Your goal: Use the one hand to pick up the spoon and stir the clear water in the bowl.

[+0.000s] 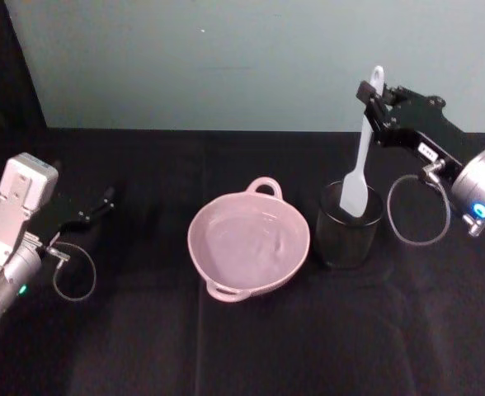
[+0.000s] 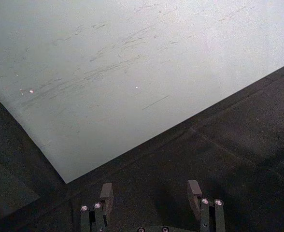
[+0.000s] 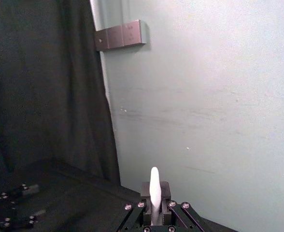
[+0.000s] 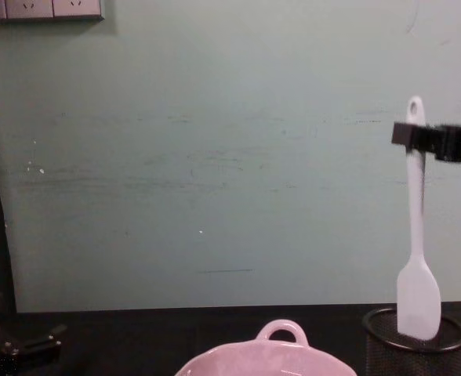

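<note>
Putting back is nearly done: my right gripper clamps the spoon near its handle tip, blade hanging below in the mesh cup. Stirring the bowl, lower and leftward, is done. Left gripper idles, spread.

Black-draped table: bowl, mesh cup.

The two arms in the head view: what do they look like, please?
Each has a silver cylindrical wrist and a black boxy two-finger tool, with a thin cable loop below. The right tool carries a white label and a blue wrist light; the left tool has a white housing and a green light.
</note>
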Motion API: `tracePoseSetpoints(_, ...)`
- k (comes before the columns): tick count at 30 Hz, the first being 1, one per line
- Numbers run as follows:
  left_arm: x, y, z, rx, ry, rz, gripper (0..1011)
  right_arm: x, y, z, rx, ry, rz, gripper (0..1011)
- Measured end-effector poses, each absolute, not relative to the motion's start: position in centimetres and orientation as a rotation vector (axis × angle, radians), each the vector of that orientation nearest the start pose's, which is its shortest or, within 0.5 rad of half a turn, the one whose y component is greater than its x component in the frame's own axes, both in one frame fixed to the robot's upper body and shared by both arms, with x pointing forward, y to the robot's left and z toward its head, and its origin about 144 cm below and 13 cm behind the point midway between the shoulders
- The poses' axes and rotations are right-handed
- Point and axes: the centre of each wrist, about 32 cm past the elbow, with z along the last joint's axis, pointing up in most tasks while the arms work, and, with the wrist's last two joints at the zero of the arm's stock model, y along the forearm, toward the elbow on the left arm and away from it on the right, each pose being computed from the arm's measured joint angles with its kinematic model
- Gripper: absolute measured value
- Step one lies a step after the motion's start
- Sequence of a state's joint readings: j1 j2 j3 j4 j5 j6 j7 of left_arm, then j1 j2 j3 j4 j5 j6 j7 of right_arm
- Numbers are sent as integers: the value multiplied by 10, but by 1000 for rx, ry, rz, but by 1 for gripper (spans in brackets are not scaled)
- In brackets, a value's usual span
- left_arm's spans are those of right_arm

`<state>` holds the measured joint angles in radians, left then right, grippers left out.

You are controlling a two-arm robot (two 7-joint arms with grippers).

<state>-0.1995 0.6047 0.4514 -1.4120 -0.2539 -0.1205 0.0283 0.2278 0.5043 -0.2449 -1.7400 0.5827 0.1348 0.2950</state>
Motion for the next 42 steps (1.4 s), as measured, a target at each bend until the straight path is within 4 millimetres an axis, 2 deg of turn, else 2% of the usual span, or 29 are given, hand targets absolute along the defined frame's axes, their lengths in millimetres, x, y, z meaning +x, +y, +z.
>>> tracePoseSetpoints(10,489,310,1140,305,-285,1248,1011,506,-281,1228,149,-44,-987,114)
tracePoseSetpoints(17,489,310,1140,305,-285,1248,1011,511,-283,1199,187,45,-1013,114)
tracePoseSetpoints(32,489,310,1140,304,-285,1248,1011,514,-291,1165,335,302,-1047,118)
tracePoseSetpoints(36,489,310,1140,304,-285,1248,1011,511,-296,1154,409,381,-1083,188)
tracePoseSetpoints(38,489,310,1140,304,-285,1248,1011,509,-299,1149,434,411,-1110,279)
tracePoseSetpoints(42,489,310,1140,304,-285,1248,1011,504,-303,1145,445,435,-1136,386)
